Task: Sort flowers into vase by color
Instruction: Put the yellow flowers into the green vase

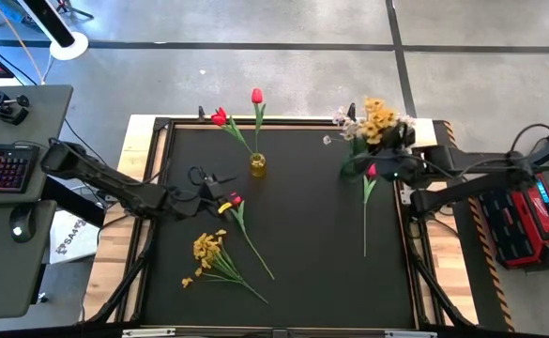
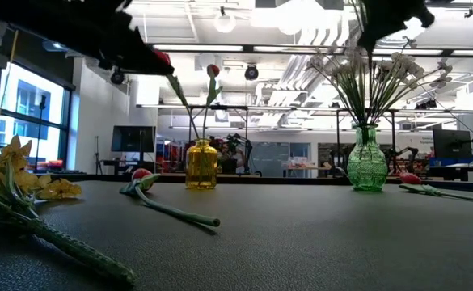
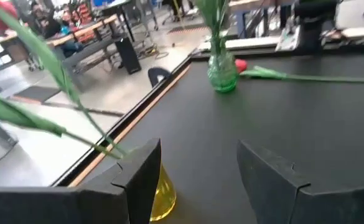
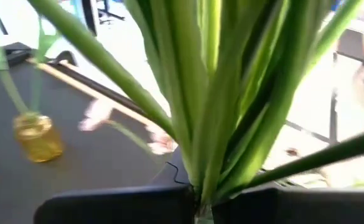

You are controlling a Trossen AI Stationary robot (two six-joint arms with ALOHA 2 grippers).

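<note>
The desk (image 1: 293, 282) carries a matte black, finely grained surface inside a pale wooden frame. The landmark is the yellow glass vase (image 1: 257, 165), a squat ribbed jar holding two red tulips (image 1: 256, 96) on thin green stems.

Left hand (image 1: 202, 176): positioned just beside the yellow glass vase, on the left-arm side, fingers spread apart and gripping nothing. In the left wrist view its two flat dark fingers (image 3: 138, 180) stand wide, with the vase partly hidden behind the left one.

Right hand (image 1: 398, 143): well apart from the yellow glass vase, on the right-arm side, clamped around a bundle of smooth green stems (image 4: 213, 112) above the green glass vase (image 2: 367, 162), a bulbous faceted vessel. This bundle carries bushy yellow blossoms (image 1: 379, 118) and white blossoms (image 1: 344, 120).

Loose items lying flat on the desk:
- One red tulip (image 1: 236, 201), near the left hand.
- One yellow blossom spray (image 1: 208, 252), farther from the yellow vase toward the near edge.
- One red tulip (image 1: 371, 172), beside the green vase.
</note>
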